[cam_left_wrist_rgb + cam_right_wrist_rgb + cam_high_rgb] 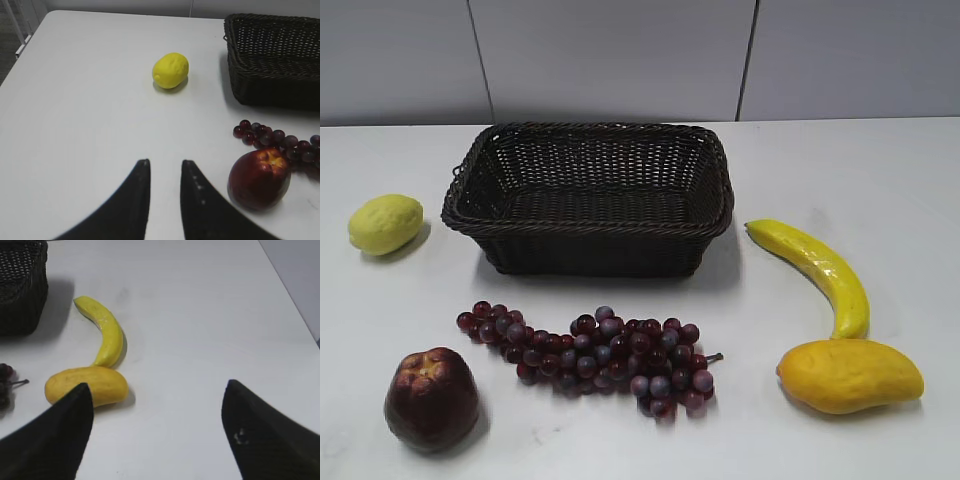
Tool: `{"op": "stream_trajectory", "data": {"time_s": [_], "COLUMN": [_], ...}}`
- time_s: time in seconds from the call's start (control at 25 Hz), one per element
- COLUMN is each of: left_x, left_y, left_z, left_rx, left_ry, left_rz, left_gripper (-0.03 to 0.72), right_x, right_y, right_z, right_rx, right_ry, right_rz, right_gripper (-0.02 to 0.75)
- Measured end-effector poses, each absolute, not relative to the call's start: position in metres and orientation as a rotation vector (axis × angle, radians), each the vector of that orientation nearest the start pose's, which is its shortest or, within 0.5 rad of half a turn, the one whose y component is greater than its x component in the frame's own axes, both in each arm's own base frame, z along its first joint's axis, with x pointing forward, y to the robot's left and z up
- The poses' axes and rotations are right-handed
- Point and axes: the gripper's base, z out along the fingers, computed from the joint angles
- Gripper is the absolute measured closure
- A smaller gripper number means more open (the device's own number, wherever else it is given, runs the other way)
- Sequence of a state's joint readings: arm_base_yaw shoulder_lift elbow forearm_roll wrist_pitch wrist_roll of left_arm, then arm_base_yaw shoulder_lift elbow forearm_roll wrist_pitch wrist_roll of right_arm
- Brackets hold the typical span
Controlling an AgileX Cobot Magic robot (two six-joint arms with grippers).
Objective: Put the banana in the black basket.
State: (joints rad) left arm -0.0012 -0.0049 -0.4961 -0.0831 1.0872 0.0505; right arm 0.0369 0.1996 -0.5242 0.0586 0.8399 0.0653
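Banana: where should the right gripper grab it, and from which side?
Grip the banana mid-body, from above, jaws across its narrow width. It lies flat, and its lower end touches or nearly touches the mango, so stay clear of that end. The right gripper is open wide and nearest.

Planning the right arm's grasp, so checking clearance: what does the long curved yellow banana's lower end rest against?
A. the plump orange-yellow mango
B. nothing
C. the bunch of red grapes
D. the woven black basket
A: the long curved yellow banana meets the plump orange-yellow mango at its lower end, apart from the basket and grapes.
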Motion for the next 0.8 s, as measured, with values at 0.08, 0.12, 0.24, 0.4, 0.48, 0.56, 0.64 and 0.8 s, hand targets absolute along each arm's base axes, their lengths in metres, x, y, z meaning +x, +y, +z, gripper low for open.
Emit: {"op": "stream_trajectory", "data": {"time_s": [0.08,0.12,0.24,0.4,0.48,0.56,0.64,0.8], "left_x": [-0.006,-0.006,-0.006,-0.006,-0.006,-0.006,-0.006,-0.006], "left_y": [-0.007,-0.007,-0.007,-0.007,-0.007,-0.007,-0.007,-0.007], "left_z": [0.274,0.274,0.274,0.274,0.274,0.274,0.274,0.274], "left_rx": [0.059,0.059,0.059,0.059,0.059,0.059,0.059,0.059], "left_ry": [2.067,2.067,2.067,2.067,2.067,2.067,2.067,2.067], "left_rz": [-0.070,-0.070,-0.070,-0.070,-0.070,-0.070,-0.070,-0.070], "left_gripper": [0.484,0.484,0.484,0.484,0.484,0.484,0.484,0.484], "right_x": [0.051,0.058,0.082,0.114,0.130,0.144,0.158,0.189], "right_y": [0.006,0.006,0.006,0.007,0.008,0.008,0.009,0.011], "right_z": [0.301,0.302,0.301,0.291,0.280,0.269,0.258,0.248], "right_rx": [0.045,0.047,0.055,0.065,0.070,0.075,0.069,0.046], "right_ry": [2.021,2.023,2.048,2.130,2.214,2.300,2.383,2.492], "right_rz": [0.133,0.132,0.130,0.125,0.121,0.116,0.107,0.110], "right_gripper": [0.115,0.117,0.125,0.131,0.130,0.132,0.135,0.139]}}
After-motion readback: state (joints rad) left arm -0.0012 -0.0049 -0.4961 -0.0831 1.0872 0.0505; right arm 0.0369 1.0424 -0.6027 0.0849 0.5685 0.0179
